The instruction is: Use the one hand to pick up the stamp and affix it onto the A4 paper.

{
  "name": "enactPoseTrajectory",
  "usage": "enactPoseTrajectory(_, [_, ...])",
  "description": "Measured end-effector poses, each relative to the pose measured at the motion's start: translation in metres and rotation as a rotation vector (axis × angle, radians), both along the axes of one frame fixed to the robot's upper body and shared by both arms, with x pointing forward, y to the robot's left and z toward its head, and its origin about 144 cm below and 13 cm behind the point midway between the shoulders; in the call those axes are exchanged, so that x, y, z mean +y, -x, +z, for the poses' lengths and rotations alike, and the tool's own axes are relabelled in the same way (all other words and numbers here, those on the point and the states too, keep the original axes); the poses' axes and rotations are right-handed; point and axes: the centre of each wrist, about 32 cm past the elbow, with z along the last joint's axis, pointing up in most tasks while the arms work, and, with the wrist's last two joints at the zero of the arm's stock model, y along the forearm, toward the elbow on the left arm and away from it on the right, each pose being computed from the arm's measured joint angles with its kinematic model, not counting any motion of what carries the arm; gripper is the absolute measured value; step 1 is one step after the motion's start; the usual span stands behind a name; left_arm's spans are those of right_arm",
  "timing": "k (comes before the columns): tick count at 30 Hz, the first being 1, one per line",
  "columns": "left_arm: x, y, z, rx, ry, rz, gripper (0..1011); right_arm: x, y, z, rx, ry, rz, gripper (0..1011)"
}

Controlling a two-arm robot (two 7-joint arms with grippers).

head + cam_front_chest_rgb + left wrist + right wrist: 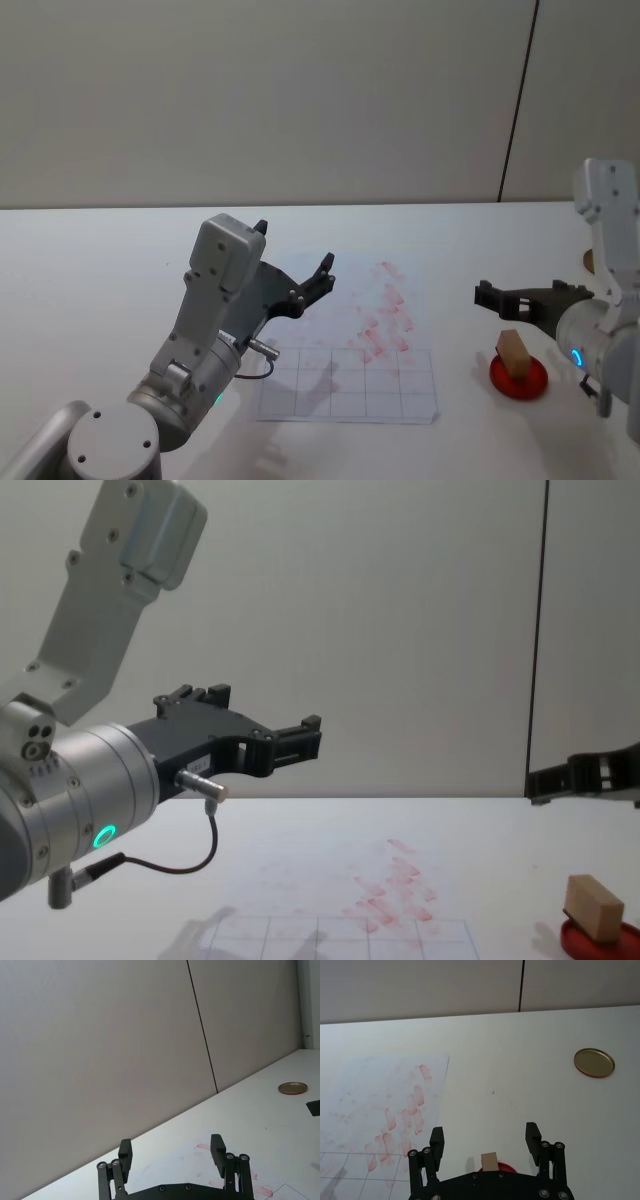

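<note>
Hovering over the white surface [100, 260], the right hand [484, 1136] holds its fingers [436, 1139] released and empty, with the stamp [490, 1161] upright on a red ink pad [530, 385] beneath and between them. The A4 paper [370, 1095] lies beside one finger, the left hand [295, 250] raised above its edge, also released; a brass lid [594, 1062] rests well beyond

1. The A4 paper [350, 350] lies on the worktop [100, 280], centre.
2. The stamp [514, 353] stands on the ink pad [520, 382], right of the paper.
3. A lid [594, 1062] lies farther back, far right.
4. My left pincer [295, 250] hangs over the paper's left part; my right pincer [492, 297] is above, near the stamp.
</note>
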Motion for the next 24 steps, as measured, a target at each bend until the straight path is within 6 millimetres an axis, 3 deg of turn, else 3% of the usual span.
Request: enactPoseTrajectory(24, [0.0000,0.0000,0.0000,0.000,0.000,0.000,993,-0.0037,-0.0029,-0.0035,0.094,-0.003,0.018,1001])
